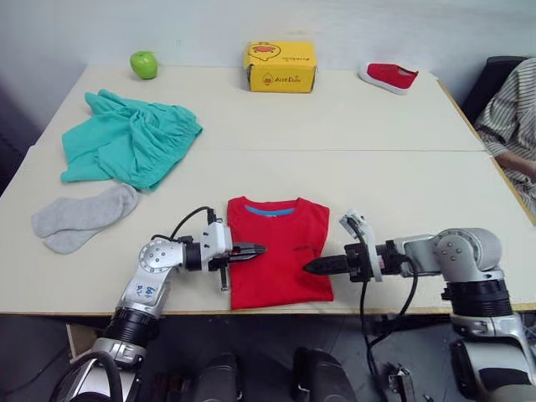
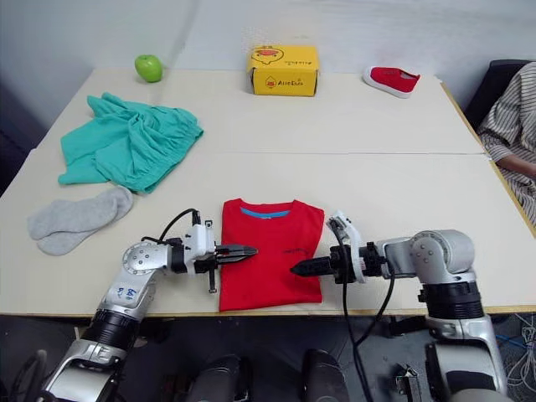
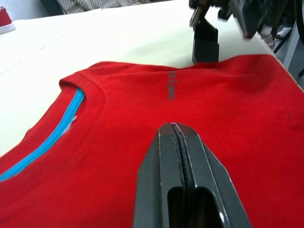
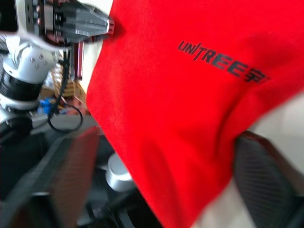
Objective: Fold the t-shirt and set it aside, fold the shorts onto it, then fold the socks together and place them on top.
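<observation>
I see the red t-shirt (image 1: 279,251) lying folded at the table's (image 1: 352,180) near edge. My left gripper (image 1: 255,249) rests over its left side, fingers pressed together. My right gripper (image 1: 311,267) reaches in at its right edge, fingers spread wide. The teal shorts (image 1: 130,138) and grey socks (image 1: 82,218) lie far left.
</observation>
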You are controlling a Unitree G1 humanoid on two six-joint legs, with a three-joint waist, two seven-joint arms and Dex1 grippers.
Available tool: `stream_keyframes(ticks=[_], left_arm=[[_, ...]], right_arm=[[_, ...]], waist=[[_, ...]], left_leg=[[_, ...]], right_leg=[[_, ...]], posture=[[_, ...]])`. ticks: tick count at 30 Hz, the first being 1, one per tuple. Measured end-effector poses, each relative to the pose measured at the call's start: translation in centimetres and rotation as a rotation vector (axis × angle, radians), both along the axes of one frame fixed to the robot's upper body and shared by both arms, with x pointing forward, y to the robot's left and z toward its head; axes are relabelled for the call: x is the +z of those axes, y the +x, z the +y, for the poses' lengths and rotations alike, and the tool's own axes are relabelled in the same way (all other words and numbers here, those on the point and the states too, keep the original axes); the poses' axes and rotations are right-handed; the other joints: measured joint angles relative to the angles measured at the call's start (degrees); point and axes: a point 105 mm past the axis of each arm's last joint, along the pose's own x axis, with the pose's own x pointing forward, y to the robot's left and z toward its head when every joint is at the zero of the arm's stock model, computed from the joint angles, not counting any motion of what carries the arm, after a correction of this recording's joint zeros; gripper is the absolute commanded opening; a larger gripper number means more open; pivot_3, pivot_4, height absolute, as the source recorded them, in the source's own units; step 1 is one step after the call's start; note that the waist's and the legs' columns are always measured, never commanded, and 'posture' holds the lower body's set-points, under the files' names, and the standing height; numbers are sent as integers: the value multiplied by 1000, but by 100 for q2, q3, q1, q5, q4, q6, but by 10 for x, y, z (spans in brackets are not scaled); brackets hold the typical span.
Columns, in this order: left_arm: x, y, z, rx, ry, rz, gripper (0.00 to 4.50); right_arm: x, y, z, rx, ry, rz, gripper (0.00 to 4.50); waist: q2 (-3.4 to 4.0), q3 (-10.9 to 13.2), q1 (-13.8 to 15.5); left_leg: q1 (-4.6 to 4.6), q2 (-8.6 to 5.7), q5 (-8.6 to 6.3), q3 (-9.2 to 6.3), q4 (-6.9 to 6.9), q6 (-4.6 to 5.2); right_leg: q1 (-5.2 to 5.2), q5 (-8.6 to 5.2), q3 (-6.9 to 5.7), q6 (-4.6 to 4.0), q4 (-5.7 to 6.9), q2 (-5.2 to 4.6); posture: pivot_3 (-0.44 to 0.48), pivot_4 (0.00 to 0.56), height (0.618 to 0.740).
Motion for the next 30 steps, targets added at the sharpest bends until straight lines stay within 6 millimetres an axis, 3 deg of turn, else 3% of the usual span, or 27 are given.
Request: stream_keyframes(ticks=[8, 16, 21, 24, 27, 30], left_arm=[[-1, 0, 0, -3, 4, -2, 0], [-1, 0, 4, 3, 17, -4, 0], [3, -8, 26, 47, 8, 19, 0], [19, -20, 39, 52, -43, 53, 570], [37, -35, 50, 51, -88, 100, 1538], [50, -48, 57, 61, -112, 120, 2459]], right_arm=[[-9, 5, -5, -45, 6, 43, 128], [-6, 5, -13, -78, 25, 35, 54], [-4, 0, -37, -143, -8, 29, 54], [-6, -3, -68, -237, -64, 35, 0], [-1, -5, -101, -336, -120, 19, 0], [5, -4, -148, -472, -206, -10, 0]], waist=[[26, -23, -9], [11, -42, 52], [44, -24, 192], [62, -14, 269], [81, -5, 278], [90, -2, 288]], left_leg=[[0, 7, -3, 8, 1, -3], [-1, 5, -12, 6, 5, 9], [-18, -17, -16, 1, 6, 18], [-26, -40, -27, 3, 9, 44], [-29, -54, -36, 7, 10, 61], [-30, -61, -39, 9, 9, 68]], right_leg=[[-1, -2, 2, -4, -4, 12], [1, 5, 3, -13, -10, 2], [-11, 6, -2, -13, -8, -20], [-11, 12, 4, -2, -19, -40], [-6, 19, 9, 12, -38, -49], [-3, 21, 10, 16, -42, -50]], posture=[[0, 150, 740], [0, 150, 740], [0, 150, 740], [0, 150, 740], [0, 150, 740], [0, 150, 740]])
